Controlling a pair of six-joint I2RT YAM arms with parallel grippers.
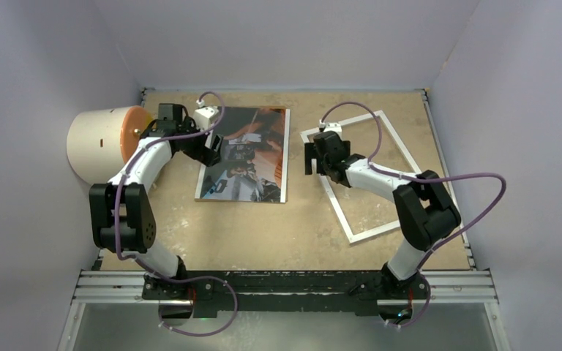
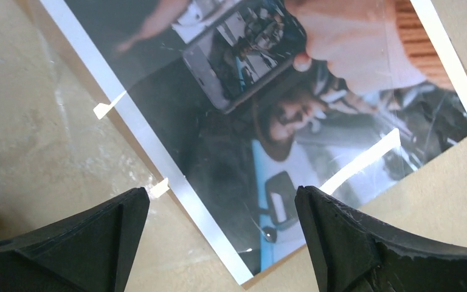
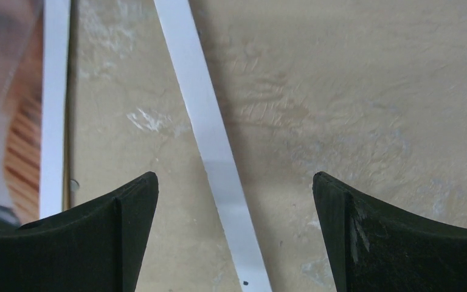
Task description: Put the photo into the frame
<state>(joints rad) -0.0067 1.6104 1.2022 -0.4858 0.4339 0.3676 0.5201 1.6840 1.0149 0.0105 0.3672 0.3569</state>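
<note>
Spread wide and gripping nothing, the left end effector (image 2: 220,193) is hanging over the left edge of the photo (image 2: 267,121). That print is lying face up on the counter (image 1: 263,234), centre-left in the top view. To its right and apart from it, the frame (image 1: 336,208) is lying flat and skewed. The right end effector (image 3: 234,177) is hovering over the frame's left bar, fingers likewise apart and empty.

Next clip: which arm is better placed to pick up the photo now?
Left. The left gripper hangs over the photo, jaws open across its white-bordered edge. The right gripper, also open, sits over the frame, on its white rail, off to the photo's side rather than above it.
</note>
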